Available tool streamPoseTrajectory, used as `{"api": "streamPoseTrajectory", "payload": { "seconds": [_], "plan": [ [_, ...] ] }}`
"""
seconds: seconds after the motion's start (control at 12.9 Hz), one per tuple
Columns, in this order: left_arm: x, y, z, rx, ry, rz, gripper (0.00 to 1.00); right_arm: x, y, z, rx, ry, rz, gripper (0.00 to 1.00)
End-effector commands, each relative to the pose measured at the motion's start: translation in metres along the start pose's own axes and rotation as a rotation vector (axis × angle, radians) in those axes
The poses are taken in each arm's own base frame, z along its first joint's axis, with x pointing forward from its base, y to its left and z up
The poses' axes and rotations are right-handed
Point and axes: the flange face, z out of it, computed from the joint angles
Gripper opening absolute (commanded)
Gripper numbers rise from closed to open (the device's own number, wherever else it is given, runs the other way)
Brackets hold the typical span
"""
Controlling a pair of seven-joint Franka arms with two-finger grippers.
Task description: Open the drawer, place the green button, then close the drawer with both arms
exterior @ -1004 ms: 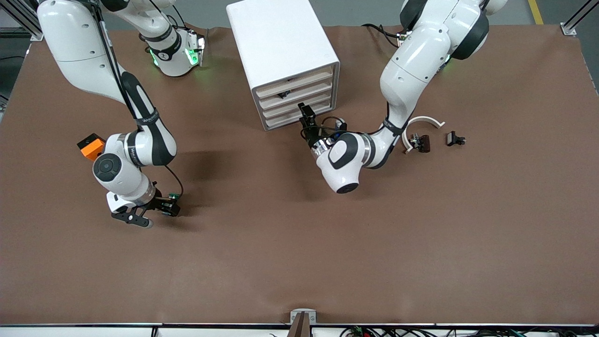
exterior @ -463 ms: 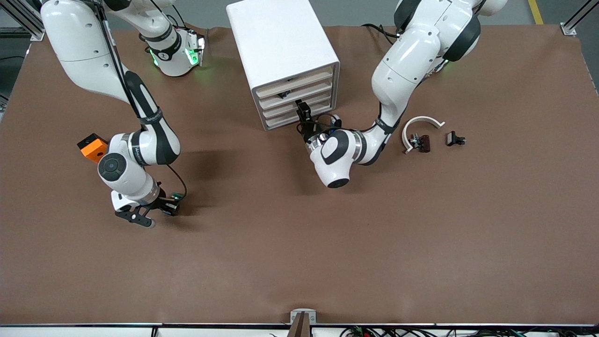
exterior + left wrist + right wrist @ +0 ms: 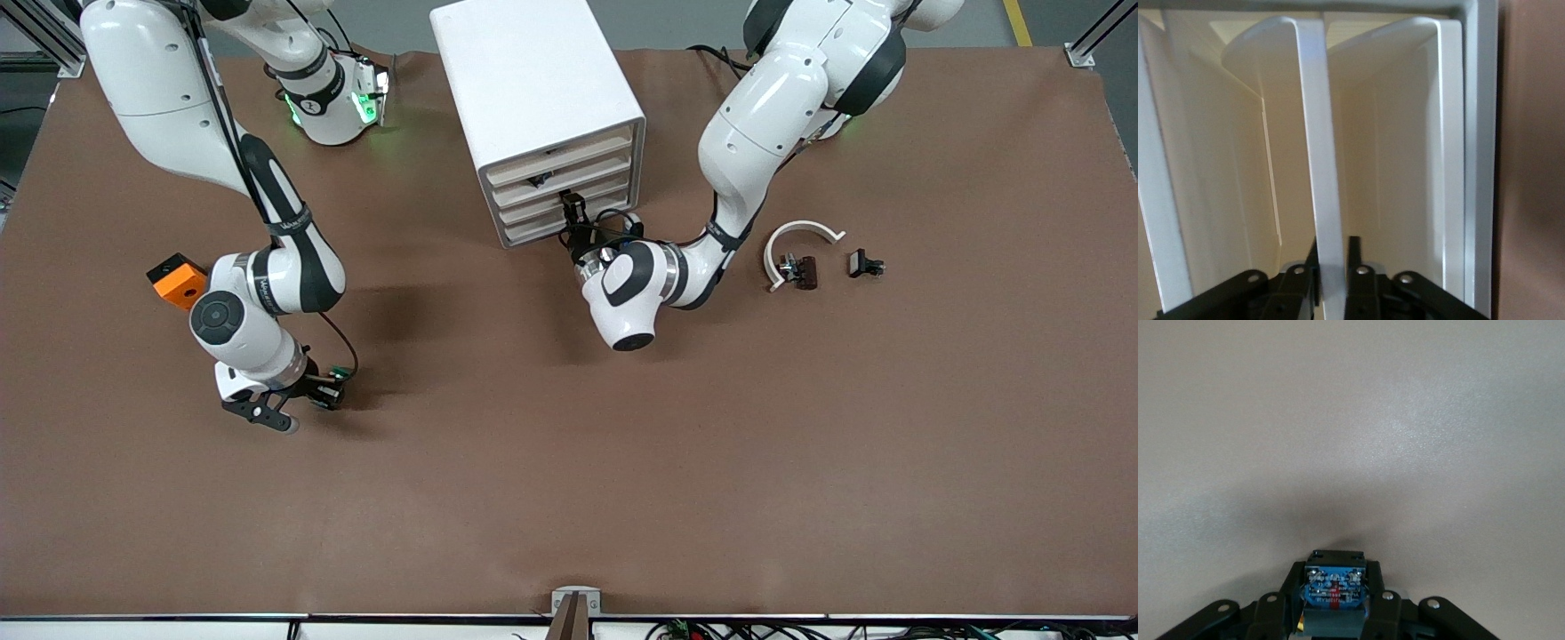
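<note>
The white drawer cabinet (image 3: 533,80) stands at the middle of the table's robot edge, with its stacked drawers closed. My left gripper (image 3: 573,209) is at a lower drawer's front. In the left wrist view it (image 3: 1333,252) is shut on that drawer's thin white handle plate (image 3: 1317,160). My right gripper (image 3: 322,391) is low by the table toward the right arm's end. It is shut on the button (image 3: 333,377), whose green cap just shows. In the right wrist view the button's blue base (image 3: 1335,583) sits between the fingers (image 3: 1290,587) of the right gripper (image 3: 1335,581).
An orange cube (image 3: 174,278) lies beside the right arm's wrist. Toward the left arm's end lie a white arc (image 3: 800,233) and two small black parts (image 3: 797,269) (image 3: 864,263). The brown mat (image 3: 622,462) is bare nearer the front camera.
The left gripper moved up to the cabinet and closed on the drawer handle. The right gripper closed on the button and shifted slightly.
</note>
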Motion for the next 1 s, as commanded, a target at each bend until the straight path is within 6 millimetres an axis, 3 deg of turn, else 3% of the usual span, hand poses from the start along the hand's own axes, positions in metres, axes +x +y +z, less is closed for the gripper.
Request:
{"api": "streamPoseTrajectory", "payload": {
  "seconds": [0.0, 0.31, 0.46, 0.62, 0.93],
  "plan": [
    [0.001, 0.006, -0.006, 0.007, -0.018, 0.005, 0.05, 0.009, -0.011, -0.017, -0.013, -0.035, 0.014, 0.0],
    [0.009, 0.017, -0.037, -0.037, -0.086, 0.002, 0.01, 0.012, -0.017, -0.038, -0.01, -0.035, 0.042, 0.0],
    [0.012, 0.023, -0.052, -0.073, -0.129, 0.008, 0.02, 0.0, -0.04, -0.058, -0.019, -0.059, 0.077, 0.0],
    [0.016, 0.026, -0.069, -0.094, -0.178, 0.004, 0.04, -0.017, -0.072, -0.08, -0.033, -0.081, 0.142, 0.0],
    [0.015, 0.024, -0.095, -0.144, -0.229, 0.019, 0.04, -0.076, -0.16, -0.121, -0.011, -0.066, 0.265, 0.0]
  ]
}}
